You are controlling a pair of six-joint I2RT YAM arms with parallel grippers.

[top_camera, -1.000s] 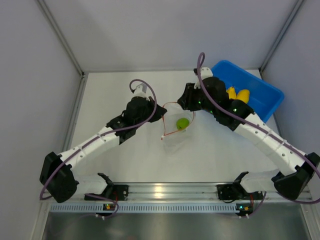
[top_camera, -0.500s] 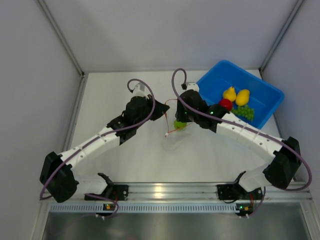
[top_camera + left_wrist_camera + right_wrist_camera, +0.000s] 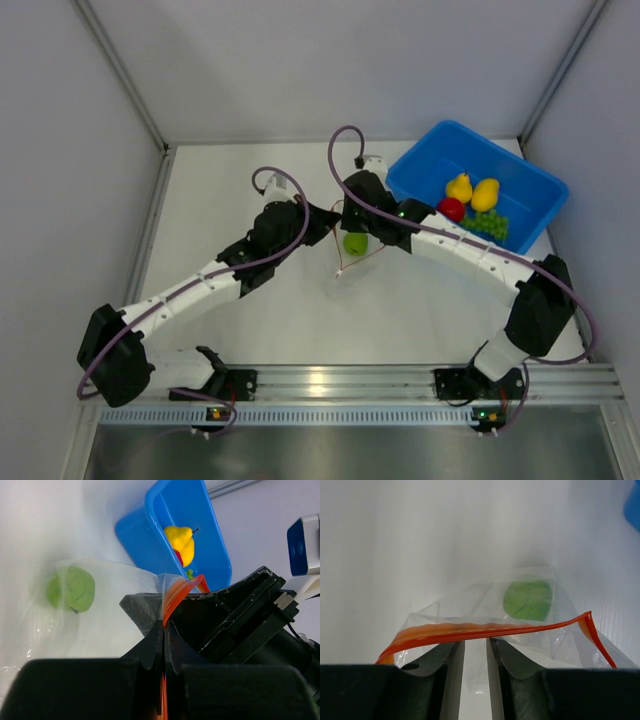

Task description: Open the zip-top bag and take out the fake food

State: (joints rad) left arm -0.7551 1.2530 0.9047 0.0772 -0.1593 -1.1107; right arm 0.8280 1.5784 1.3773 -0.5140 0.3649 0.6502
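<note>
The zip-top bag lies mid-table, clear, with its orange-red zip strip raised. One green round fruit is inside it, also seen in the left wrist view and the right wrist view. My left gripper is shut on the zip strip at the bag's left side. My right gripper is open at the bag's mouth, and the strip runs across just past its fingertips. Two yellow pears, a red apple and green grapes lie in the bin.
The blue plastic bin stands at the back right, close behind the right arm; it also shows in the left wrist view. White walls enclose the table on the left, back and right. The arm bases sit at the near edge.
My right arm has swung left from over the bin to the bag's mouth, uncovering the fruits in the bin. The left gripper has kept hold of the strip and shifted slightly.
</note>
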